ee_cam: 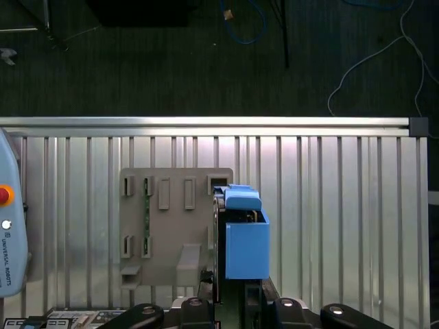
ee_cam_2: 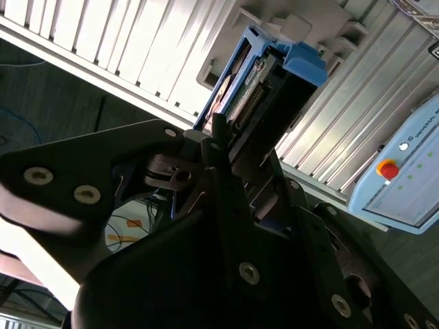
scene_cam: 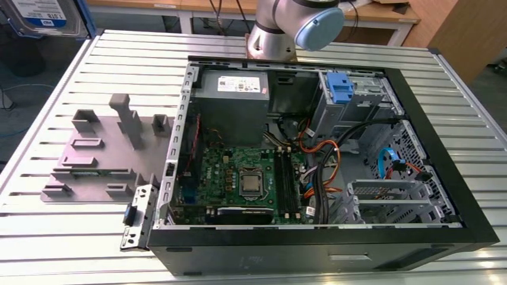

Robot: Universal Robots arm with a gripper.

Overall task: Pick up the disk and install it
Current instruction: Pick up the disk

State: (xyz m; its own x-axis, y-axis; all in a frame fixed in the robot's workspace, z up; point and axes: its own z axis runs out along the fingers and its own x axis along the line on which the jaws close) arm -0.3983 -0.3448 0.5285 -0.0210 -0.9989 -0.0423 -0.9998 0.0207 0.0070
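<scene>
I see my gripper [ee_cam_2: 236, 147] with fingers [ee_cam_2: 218, 137] clenched on the disk [ee_cam_2: 264, 75]. The open case [scene_cam: 317, 238] holds a blue-clipped cage [scene_cam: 341, 89] at one o'clock.

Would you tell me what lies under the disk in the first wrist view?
Under the held disk lie the grey fixture and the slatted table; the disk hides part of the fixture's edge and the table beneath.

Robotics lab, this one: a slatted aluminium desk [scene_cam: 63, 77] carries an opened computer tower [scene_cam: 317, 252] and a grey parts fixture [scene_cam: 91, 157]. A robot arm [scene_cam: 297, 24] stands at its edge, alongside a teach pendant [ee_cam_2: 411, 181] with a red stop button [ee_cam_2: 388, 168]. Loose cables [ee_cam: 374, 58] trail over the dark floor.
</scene>
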